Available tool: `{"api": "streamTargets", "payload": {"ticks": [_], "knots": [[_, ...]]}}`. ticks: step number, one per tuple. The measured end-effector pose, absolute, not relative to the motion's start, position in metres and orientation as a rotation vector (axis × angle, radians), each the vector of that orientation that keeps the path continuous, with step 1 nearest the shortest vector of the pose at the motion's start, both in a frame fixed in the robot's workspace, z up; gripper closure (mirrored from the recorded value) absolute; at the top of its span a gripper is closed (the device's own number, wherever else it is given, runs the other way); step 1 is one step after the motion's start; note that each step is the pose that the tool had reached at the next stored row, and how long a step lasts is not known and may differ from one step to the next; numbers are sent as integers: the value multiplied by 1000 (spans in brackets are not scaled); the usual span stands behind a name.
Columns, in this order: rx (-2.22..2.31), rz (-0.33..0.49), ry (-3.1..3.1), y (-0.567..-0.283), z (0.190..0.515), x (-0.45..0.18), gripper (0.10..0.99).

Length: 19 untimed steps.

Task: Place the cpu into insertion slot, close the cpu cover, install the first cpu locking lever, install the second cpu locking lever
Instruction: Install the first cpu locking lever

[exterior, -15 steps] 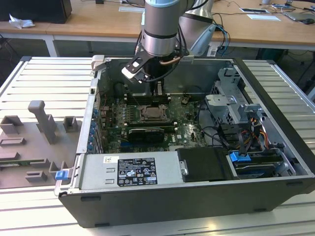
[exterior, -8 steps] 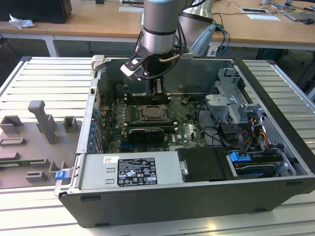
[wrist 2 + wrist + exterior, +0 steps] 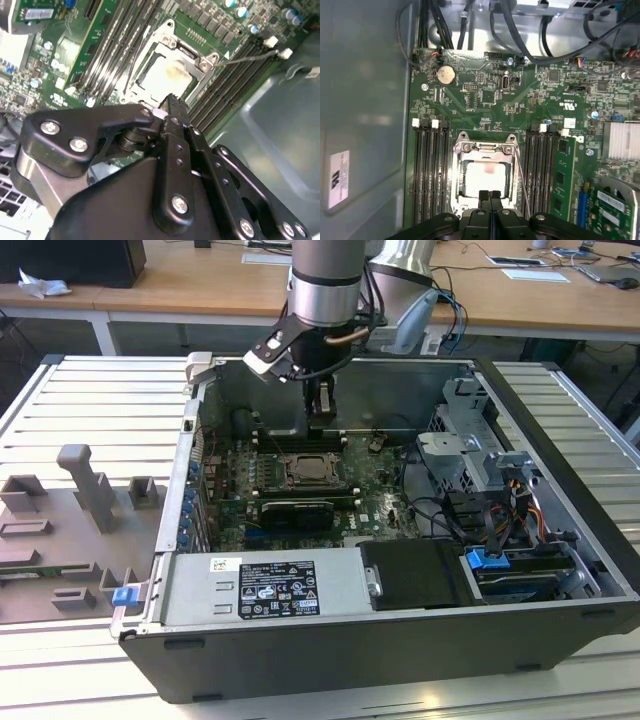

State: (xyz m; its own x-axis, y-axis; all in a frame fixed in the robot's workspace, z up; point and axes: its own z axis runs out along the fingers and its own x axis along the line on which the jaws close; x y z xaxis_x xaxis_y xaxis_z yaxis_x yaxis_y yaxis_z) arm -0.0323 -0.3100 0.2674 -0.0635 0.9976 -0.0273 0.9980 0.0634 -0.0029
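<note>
Grey metal frames the socket area: the cpu cover (image 3: 485, 148) lies flat on the insertion slot (image 3: 317, 472), and through its large opening we see the pale cpu (image 3: 486, 177) seated inside. The slot sits near the middle of the motherboard (image 3: 530, 105), between two banks of long black memory slots (image 3: 430, 170). A thin locking lever (image 3: 520, 175) runs along one side of the cover; we cannot tell whether it is latched down.

In both wrist views the end effector (image 3: 490, 194) hangs just over one edge of the cover. Its two black fingers (image 3: 482, 197) are pressed together with nothing between them. We cannot tell whether the tips touch the cover. In the exterior view the end effector reaches down into the open computer case (image 3: 330, 650), over the board on the far-wall side of the slot.

The case lies on a ribbed metal surface (image 3: 590, 410). A labelled power supply (image 3: 260, 585) runs along the case's near edge, and cables (image 3: 470, 520) crowd its end at the exterior view's right. Grey moulded fixtures (image 3: 90, 490) stand on the surface toward its edge at the exterior view's left, outside the case.
</note>
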Motion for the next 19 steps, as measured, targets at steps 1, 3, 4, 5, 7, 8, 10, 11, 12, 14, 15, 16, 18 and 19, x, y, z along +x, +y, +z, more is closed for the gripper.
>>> {"api": "streamTargets", "payload": {"ticks": [1,3,4,5,7,8,10,11,12,14,15,16,18,19], "knots": [[2120,-32,2294,-310,267,-32,980],[2066,-32,2342,-310,267,-32,980],[2044,-31,2361,-310,267,-32,980],[2015,-32,2385,-310,266,-32,980],[1960,-31,2430,-310,266,-32,980],[1938,-30,2448,-310,266,-32,980],[1894,-30,2481,-310,265,-32,980],[1869,-30,2500,-310,265,-32,980],[1846,-29,2517,-310,265,-32,980],[1809,-29,2543,-310,265,-32,980],[1794,-29,2553,-310,265,-32,980],[1780,-28,2564,-310,265,-32,980],[1744,-28,2588,-310,265,-32,980],[1732,-28,2595,-310,265,-32,980]]}}
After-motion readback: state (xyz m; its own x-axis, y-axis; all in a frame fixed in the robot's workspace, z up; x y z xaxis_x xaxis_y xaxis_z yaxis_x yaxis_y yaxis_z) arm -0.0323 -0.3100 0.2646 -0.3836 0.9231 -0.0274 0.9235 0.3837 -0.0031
